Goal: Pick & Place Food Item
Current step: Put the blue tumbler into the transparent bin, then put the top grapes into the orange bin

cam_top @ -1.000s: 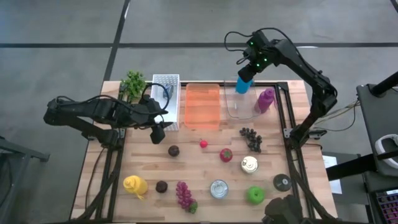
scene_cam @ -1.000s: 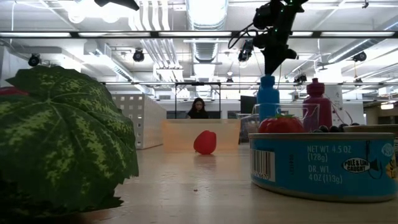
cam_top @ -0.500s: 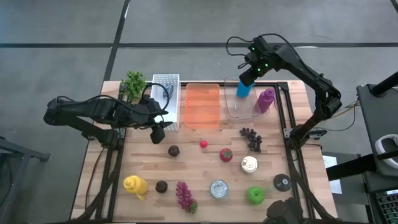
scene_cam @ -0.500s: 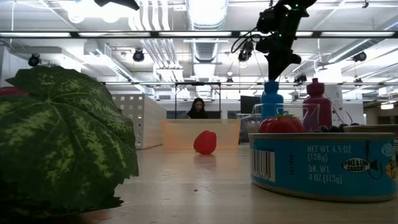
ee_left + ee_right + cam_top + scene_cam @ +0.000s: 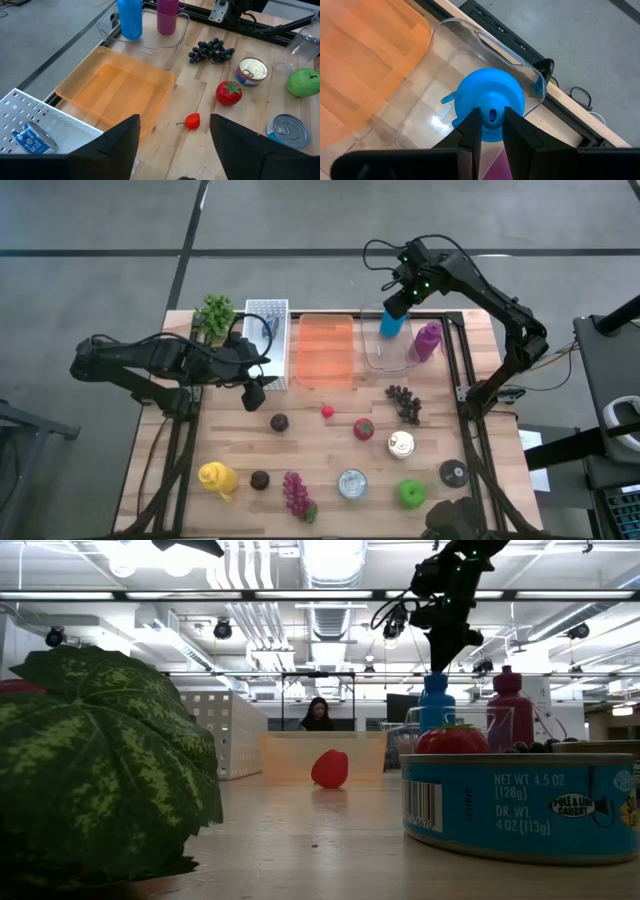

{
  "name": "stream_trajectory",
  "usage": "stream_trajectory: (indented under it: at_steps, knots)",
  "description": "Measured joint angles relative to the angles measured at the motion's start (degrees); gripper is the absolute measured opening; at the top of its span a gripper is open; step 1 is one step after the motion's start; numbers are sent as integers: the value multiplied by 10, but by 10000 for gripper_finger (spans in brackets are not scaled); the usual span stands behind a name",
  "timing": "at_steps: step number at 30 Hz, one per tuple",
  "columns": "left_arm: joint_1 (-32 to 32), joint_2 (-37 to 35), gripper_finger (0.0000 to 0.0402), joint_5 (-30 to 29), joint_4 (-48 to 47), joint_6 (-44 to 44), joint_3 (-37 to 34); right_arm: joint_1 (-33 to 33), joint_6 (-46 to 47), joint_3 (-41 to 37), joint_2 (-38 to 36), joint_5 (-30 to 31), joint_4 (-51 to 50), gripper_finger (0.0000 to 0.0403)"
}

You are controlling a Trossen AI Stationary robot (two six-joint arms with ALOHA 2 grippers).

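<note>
The wooden table [image 5: 330,445] carries everything, and the largest thing on it is the orange tray [image 5: 326,350], which lies well to the side of the right gripper [image 5: 397,307] and ahead of the left gripper [image 5: 254,385]; next to that tray sits the clear container [image 5: 385,355], directly beneath the right gripper's jaws, with the blue bottle [image 5: 390,322] standing upright in it and the purple bottle [image 5: 427,340] upright just beside the blue one; the right gripper hangs straight above the blue bottle, its jaws drawn close together on either side of the bottle's narrow cap, and whether the fingers [image 5: 470,131] actually press the cap I cannot tell; the white perforated rack [image 5: 266,330] stands just beside the left gripper, which hangs high at the table's left with its jaws standing well apart and nothing between them; out beyond those open jaws lie the smaller pieces: the green apple [image 5: 303,82], the open tin [image 5: 251,71], the closed tin [image 5: 287,130], the dark grapes [image 5: 211,50], the red tomato [image 5: 228,93], and, nearest the left jaws, the small red pepper [image 5: 191,121], lying on bare wood close to the orange tray's corner.
</note>
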Motion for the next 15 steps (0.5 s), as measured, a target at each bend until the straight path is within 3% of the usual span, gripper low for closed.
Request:
stream_trajectory:
  at_steps: [15]
  knots:
    - [0, 0, 242, 0, 0, 0, 0, 0, 4, 0, 0, 2, -7, 160]
